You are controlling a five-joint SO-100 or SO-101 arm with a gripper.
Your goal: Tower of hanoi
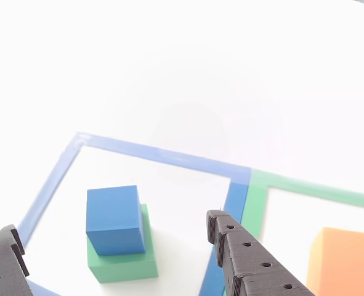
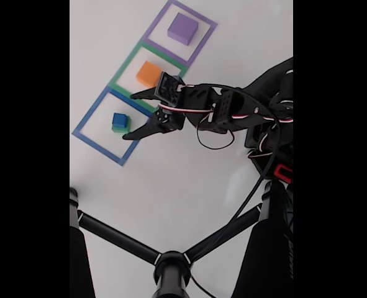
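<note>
1. The blue block (image 1: 113,219) sits on top of the green block (image 1: 123,262), the two stacked inside the blue taped outline (image 1: 163,155) on the white desk (image 2: 171,186); the fixed view shows the same stack (image 2: 119,121) within that outline (image 2: 84,121).
2. The orange block (image 2: 148,73) lies alone in the green taped outline (image 2: 122,69), next along from the blue outline, and the purple block (image 2: 183,28) lies in the purple taped outline (image 2: 207,34) beyond that.
3. The gripper (image 2: 131,115) hangs just beside the blue-on-green stack, spread wide and holding nothing. In the fixed view one finger reaches over the border between the blue and green outlines, the other over the blue outline's near edge.
4. In the other view the two dark fingers (image 1: 243,259) frame the stack from either side at the bottom, not touching it.
</note>
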